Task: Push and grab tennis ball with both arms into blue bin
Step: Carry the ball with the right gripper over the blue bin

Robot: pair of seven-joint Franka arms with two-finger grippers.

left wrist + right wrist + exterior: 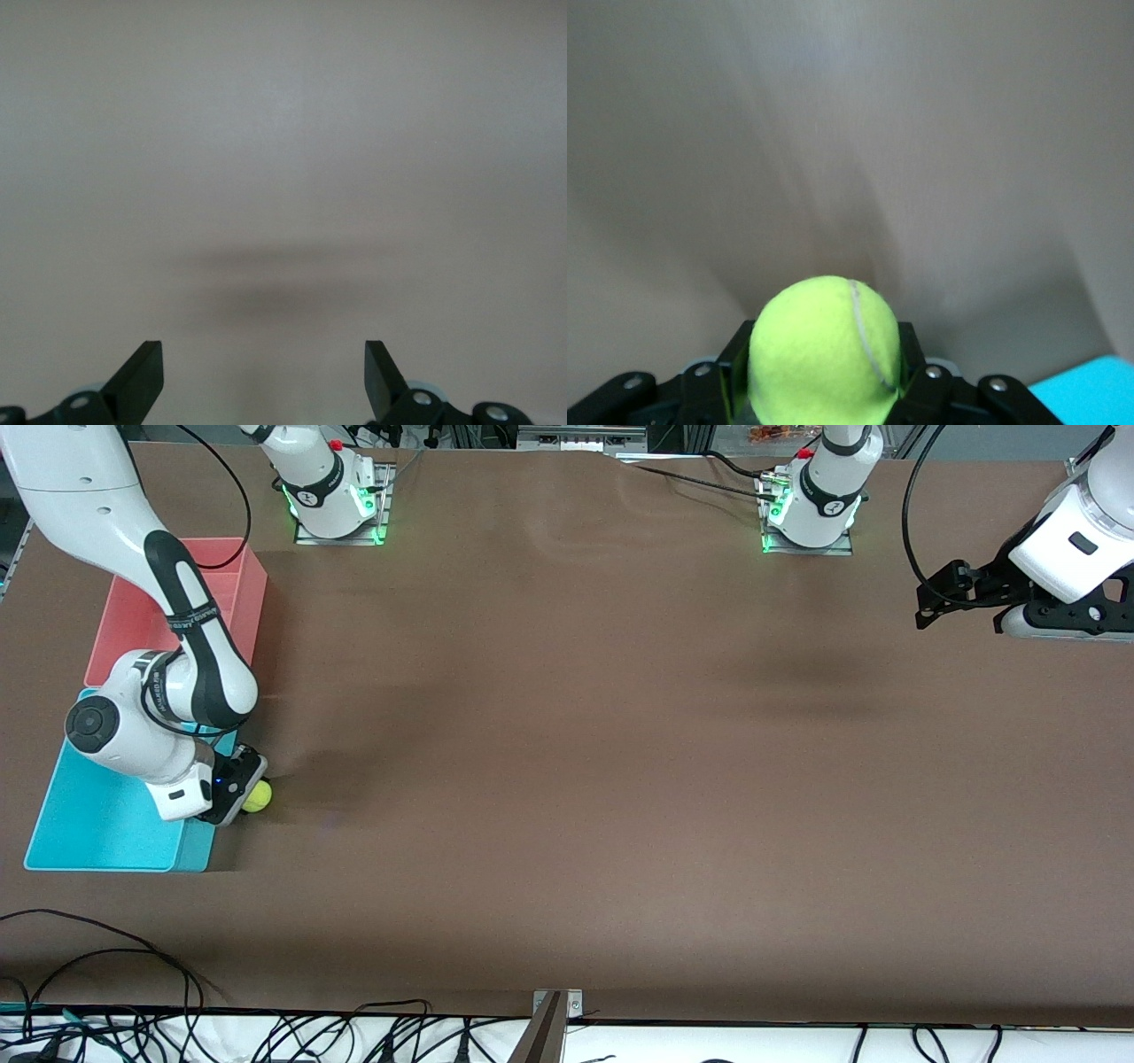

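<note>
Right gripper [250, 795] is clenched on the tennis ball [258, 796]; the right wrist view shows the ball [824, 350] seated between the two fingers, one pad [737, 354] pressed to each flank; grasp looks secure, ball centred in the jaws. In the front view the held ball sits just beside the blue bin [97, 833], at the wall that faces the middle of the table, toward the right arm's end; whether it is lifted off the table [620, 735] or resting on it, I cannot tell. A corner of the bin [1090, 394] shows at the edge of the right wrist view, so the bin is close alongside. A pink bin [239, 593] stands touching or just beside the blue one, farther from the front camera.

Left gripper [961, 593] waits raised over the left arm's end of the table, well apart from ball and bins; its fingers [142, 376] are spread wide with nothing between them.

Step in hand, as judged: grab is made, transfer into the bin is pending. Next move calls for a lift high enough to clear the thin bin wall; then a short carry over the blue interior, not the pink; then release. Risk: ball clips the rim and rolls away.
</note>
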